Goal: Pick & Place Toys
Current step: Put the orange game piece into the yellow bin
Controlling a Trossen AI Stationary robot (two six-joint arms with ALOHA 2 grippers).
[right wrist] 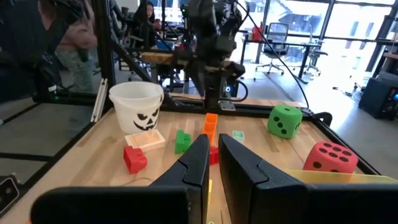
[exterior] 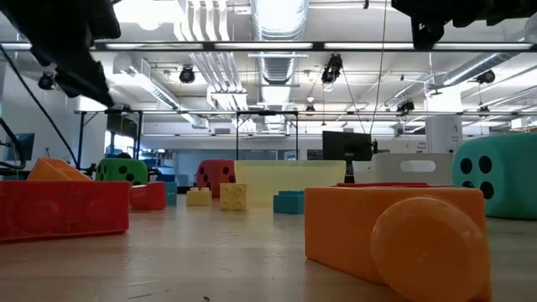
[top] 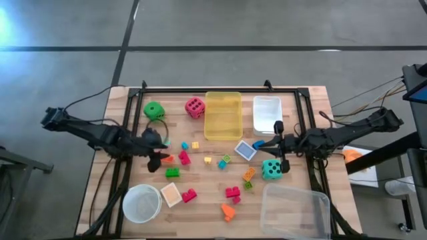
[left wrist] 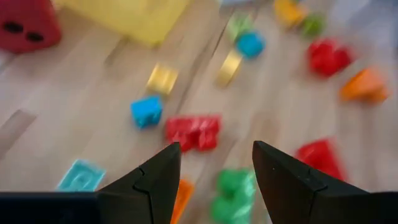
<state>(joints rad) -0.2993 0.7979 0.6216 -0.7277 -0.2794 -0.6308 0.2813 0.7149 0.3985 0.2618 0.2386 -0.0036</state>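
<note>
The left gripper (top: 159, 148), fingers parted and empty, is hovering left of centre over scattered toy blocks (top: 183, 158), probably above the red block (left wrist: 193, 132). The right gripper (top: 277, 143), clenched empty, is waiting beside the teal die (top: 271, 169) and white bin (top: 267, 115).

Green die (top: 154, 110) w/ black dots, pink-red die (top: 194, 107) same dots, teal die (top: 271, 169) too. Bins: one yellow (top: 223, 115), one white (top: 267, 113), one clear (top: 295, 209). White bowl (right wrist: 136, 106) has a black jack-o-lantern face. Blocks are red, orange, green, blue, yellow on light wood table (top: 200, 212).
</note>
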